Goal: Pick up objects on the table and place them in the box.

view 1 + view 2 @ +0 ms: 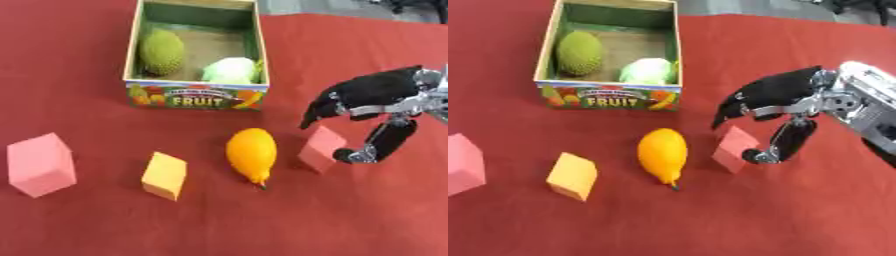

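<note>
In the left eye view, a box (196,95) is seen at the far side of a red table (350,215). The word FRUIT is printed on its front. Two things are held inside it: a bumpy green fruit (162,51) on the left and a pale green one (231,70) on the right, near the front wall. In front of the box, four things are laid on the table: a big pink block (39,164) far left, an orange block (164,175), a yellow-orange fruit (251,153) with a small stem, and a small pink block (322,148). The right hand (367,97) is seen coming in from the right. Its fingers are spread wide, with the small pink block set between the curved upper fingers and the thumb (378,145). Whether the block is touched cannot be told.

In the right eye view, the same things are shown, and the big pink block is cut off by the left edge. The left hand is not seen in either view.
</note>
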Controlling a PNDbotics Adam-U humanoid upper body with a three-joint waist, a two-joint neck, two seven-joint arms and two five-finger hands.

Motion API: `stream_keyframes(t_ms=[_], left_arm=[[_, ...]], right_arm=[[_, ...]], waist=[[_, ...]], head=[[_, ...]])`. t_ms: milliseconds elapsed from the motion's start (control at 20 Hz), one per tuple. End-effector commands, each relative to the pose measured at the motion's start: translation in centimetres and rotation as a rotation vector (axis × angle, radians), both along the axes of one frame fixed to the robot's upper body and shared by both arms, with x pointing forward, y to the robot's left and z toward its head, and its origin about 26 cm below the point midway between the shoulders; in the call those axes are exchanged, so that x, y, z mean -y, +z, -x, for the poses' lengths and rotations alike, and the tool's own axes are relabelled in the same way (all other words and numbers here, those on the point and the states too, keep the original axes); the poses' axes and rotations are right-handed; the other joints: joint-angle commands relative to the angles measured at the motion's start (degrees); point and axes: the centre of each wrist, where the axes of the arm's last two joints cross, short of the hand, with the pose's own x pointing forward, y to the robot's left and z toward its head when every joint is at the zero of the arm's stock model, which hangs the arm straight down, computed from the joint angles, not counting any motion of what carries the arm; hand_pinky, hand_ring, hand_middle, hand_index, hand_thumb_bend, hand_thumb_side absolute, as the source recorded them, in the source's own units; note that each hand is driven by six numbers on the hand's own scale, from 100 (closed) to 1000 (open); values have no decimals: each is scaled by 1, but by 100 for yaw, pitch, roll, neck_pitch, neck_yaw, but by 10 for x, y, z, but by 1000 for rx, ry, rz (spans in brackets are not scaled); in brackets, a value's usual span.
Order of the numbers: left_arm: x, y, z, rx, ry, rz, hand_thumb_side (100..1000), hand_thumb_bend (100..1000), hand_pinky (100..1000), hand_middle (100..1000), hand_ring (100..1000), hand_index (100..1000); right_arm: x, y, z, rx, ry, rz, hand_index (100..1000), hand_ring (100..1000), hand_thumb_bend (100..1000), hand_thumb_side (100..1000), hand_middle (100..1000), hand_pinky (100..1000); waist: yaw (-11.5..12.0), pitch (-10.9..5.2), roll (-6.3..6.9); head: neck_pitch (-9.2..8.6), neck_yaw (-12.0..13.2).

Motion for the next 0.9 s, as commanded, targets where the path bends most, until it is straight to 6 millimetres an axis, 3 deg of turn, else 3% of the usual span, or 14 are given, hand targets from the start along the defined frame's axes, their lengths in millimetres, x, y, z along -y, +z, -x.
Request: stream_keyframes(t_ms=[50, 100, 250, 650, 900], left_arm=[[1, 8, 1, 23, -9, -18, 745, 374, 751, 740, 787, 969], [0, 8, 1, 22, -8, -17, 745, 373, 751, 740, 787, 969], [0, 8, 1, 22, -6, -14, 744, 372, 751, 741, 788, 969], [1, 8, 1, 20, -12, -11, 743, 367, 752, 741, 789, 970], [2, 7, 1, 18, -15, -6, 742, 364, 752, 740, 789, 970]], right_arm=[[4, 7, -1, 6, -9, 22, 900, 893, 173, 296, 819, 927], [4, 7, -1, 6, -12, 23, 908, 896, 187, 278, 831, 928], [5, 11, 0, 24, -21, 36, 934, 907, 288, 100, 867, 934], [6, 15, 0, 55, -55, 73, 967, 920, 397, 100, 888, 947], [11, 13, -6, 81, -77, 118, 968, 923, 411, 100, 890, 948]], waist=[[6, -16, -63], [6, -14, -64], [-5, -11, -69], [-13, 2, -73], [-3, 17, -84]], head=[[-71, -16], [-71, -11], [-69, -1], [-73, -5], [-87, -27]])
